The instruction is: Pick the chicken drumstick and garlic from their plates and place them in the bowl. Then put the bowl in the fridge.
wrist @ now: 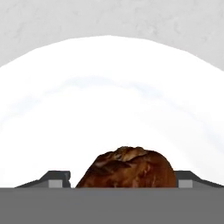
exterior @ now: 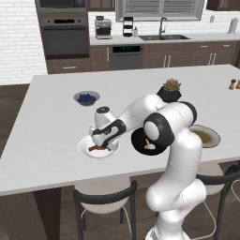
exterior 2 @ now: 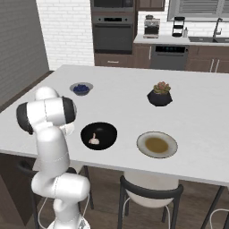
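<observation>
The reddish-brown chicken drumstick [wrist: 127, 168] lies on the white plate [exterior: 85, 151] near the island's front edge. My gripper [exterior: 100, 144] is down over that plate, open, with one fingertip [wrist: 57, 179] on either side of the drumstick's fat end. The glossy black bowl [exterior 2: 99, 135] stands to the right of the white plate with the pale garlic [exterior 2: 94, 140] lying inside it. Further right sits the greyish plate with the tan centre [exterior 2: 156, 144], holding nothing. The fridge is out of view.
A small grey bowl of blueberries [exterior: 86, 98] and a black succulent pot [exterior: 169, 91] stand further back on the white island. Two small shakers [exterior: 233, 84] are at the far right. Dark stools [exterior: 103, 199] line the front edge. Ovens and cabinets fill the back wall.
</observation>
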{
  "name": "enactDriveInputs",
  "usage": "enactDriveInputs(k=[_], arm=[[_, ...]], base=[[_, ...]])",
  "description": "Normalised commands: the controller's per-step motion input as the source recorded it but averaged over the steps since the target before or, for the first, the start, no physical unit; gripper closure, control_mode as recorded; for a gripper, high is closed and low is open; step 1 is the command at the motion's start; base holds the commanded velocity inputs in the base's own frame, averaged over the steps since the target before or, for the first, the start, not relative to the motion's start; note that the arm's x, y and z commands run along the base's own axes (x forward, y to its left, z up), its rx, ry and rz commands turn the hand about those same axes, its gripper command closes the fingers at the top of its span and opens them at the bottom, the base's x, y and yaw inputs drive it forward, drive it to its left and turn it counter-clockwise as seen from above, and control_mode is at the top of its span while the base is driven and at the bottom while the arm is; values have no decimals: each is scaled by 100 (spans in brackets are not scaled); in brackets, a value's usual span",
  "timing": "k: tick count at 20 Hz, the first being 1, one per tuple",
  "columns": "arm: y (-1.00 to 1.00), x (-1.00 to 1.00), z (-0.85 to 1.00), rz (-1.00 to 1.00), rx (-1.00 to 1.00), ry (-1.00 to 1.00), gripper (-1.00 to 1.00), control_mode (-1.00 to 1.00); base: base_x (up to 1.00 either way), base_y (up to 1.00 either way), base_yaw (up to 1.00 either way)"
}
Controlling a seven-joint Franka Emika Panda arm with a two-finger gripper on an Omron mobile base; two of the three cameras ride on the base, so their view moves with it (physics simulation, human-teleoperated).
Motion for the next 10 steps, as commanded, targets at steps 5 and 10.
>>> enactDriveInputs(k=[5,10], arm=[[0,2,-24,-3,0,6,100,-100],[-29,-53,2,1,2,0,100,-100]], base=[[0,0,0],[0,0,0]])
